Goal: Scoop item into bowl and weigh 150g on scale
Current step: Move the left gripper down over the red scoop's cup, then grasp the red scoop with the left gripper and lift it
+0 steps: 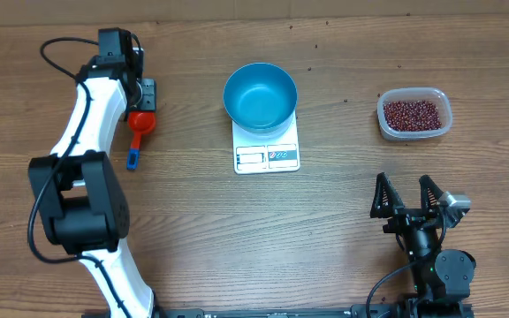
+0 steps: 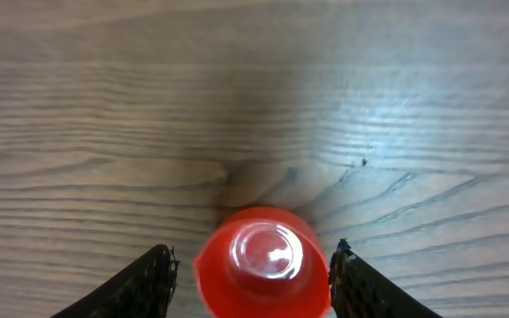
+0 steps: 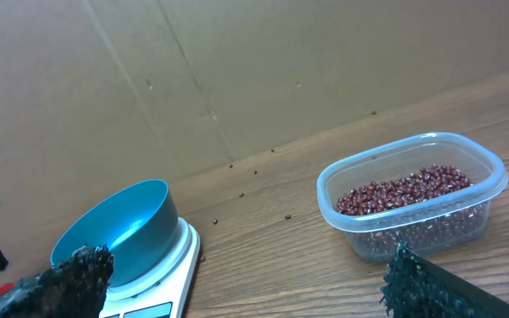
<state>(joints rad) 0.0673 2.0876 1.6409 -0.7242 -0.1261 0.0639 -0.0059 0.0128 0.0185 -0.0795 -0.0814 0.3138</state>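
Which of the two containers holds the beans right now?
The clear plastic tub holds the beans; the light-blue bowl, sitting on the scale, is empty.

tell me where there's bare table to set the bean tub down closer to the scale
Bare wood lies between the scale and the tub, and in front of the scale toward the right fingers. Crowded: the left side, where the left arm hangs over the scoop.
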